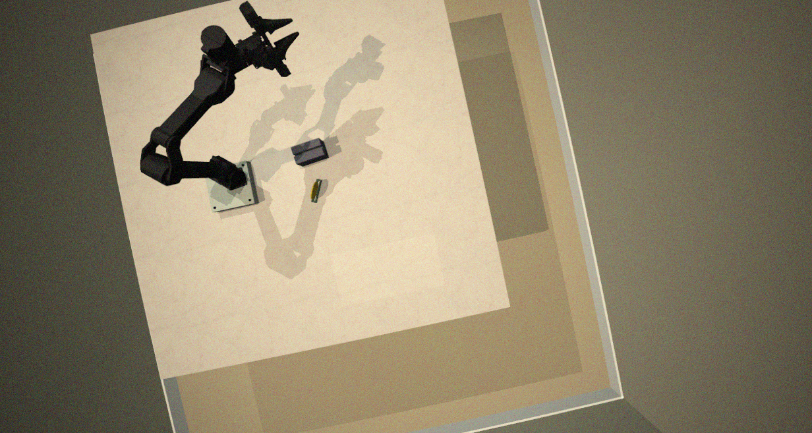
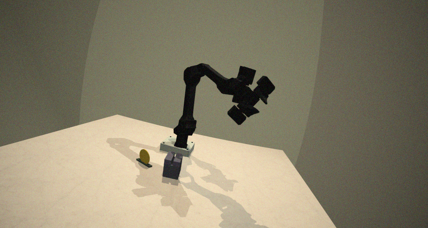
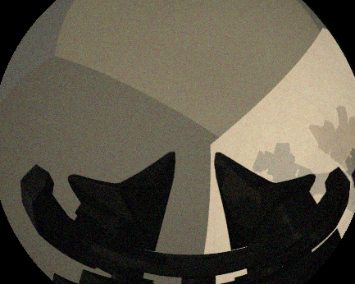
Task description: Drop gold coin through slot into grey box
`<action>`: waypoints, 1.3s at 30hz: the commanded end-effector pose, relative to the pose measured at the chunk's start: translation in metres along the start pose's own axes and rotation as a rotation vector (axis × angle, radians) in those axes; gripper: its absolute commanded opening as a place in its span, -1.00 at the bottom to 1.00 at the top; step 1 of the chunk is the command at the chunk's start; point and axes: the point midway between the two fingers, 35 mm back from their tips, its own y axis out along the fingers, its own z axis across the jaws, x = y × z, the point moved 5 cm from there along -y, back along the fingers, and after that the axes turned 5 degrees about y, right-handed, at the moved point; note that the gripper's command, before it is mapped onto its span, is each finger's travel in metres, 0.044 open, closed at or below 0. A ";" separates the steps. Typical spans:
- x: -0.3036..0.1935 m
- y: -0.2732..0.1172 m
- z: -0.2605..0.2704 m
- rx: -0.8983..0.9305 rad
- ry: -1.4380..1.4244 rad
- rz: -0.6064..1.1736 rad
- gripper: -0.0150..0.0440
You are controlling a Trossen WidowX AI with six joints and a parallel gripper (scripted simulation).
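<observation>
The robot arm (image 2: 191, 100) is all black and chunky, with two pointy fingers (image 1: 282, 24) and a pale square base (image 2: 177, 146).

The matt black jointed arm (image 2: 191, 100) looks like plastic; the flat gold coin (image 2: 144, 156) seems matt metal (too small to judge); the cream table top (image 2: 74, 178) appears smooth.
</observation>
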 end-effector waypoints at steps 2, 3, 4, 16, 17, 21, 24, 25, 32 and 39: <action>0.046 0.022 -0.057 -0.245 -0.481 0.041 0.05; 0.052 0.023 -0.065 -0.276 -0.535 0.055 0.05; 0.057 0.024 -0.072 -0.307 -0.588 0.071 0.05; 0.121 0.007 -0.162 -0.611 -1.102 0.421 0.05; 0.126 0.003 -0.169 -0.628 -1.134 0.462 0.05; 0.146 -0.012 -0.196 -0.688 -1.250 0.625 0.05; 0.161 -0.027 -0.214 -0.715 -1.320 0.759 0.05; 0.165 -0.032 -0.220 -0.719 -1.340 0.805 0.05; 0.194 -0.073 -0.256 -0.676 -1.432 1.154 0.05; 0.213 -0.121 -0.279 -0.494 -1.443 1.463 0.05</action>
